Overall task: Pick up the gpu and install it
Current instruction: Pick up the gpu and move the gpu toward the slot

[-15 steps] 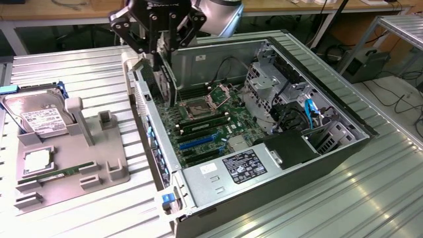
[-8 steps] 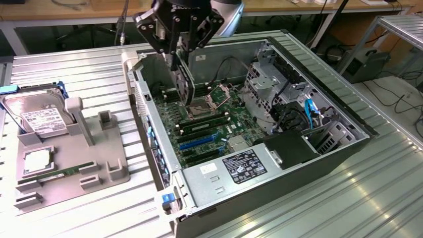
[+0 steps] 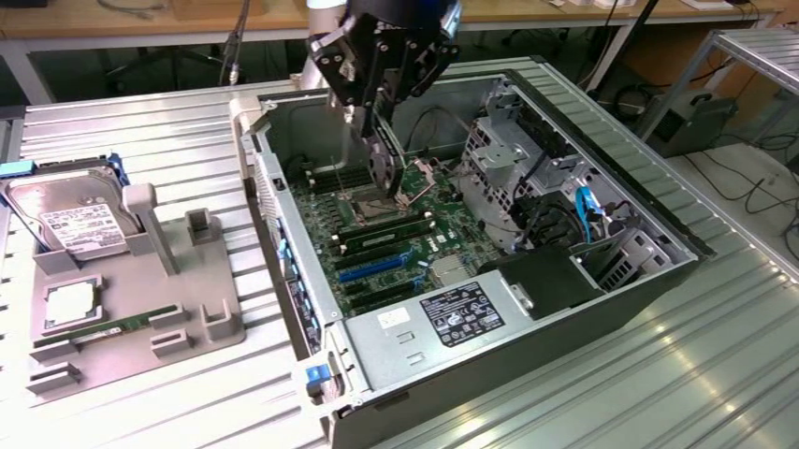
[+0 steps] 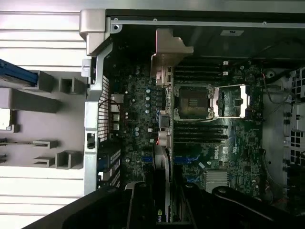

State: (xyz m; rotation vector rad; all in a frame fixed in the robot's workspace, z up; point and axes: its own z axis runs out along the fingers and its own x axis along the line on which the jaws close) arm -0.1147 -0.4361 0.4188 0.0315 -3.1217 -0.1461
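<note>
Nearest, at lower centre, the open computer case (image 3: 525,374) sat on the tabletop (image 3: 150,131). Inside lay its motherboard (image 3: 399,245). Farther back, at upper centre, the fingers (image 3: 372,101) pinched the gpu (image 3: 387,159), which hung upright over that board.

Hard drive (image 3: 73,223) (white label) propped in grey holder (image 3: 140,285); green memory stick (image 3: 107,329) on edge in holder; metal table (image 3: 600,402) beneath.

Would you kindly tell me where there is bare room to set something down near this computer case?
Bare ribbed table lies beyond the grey tray, at the exterior view's left of the case, and again at that view's lower right, past the case. Crowded: the tray, and inside the case, where the gripper holds the gpu over the motherboard.
</note>
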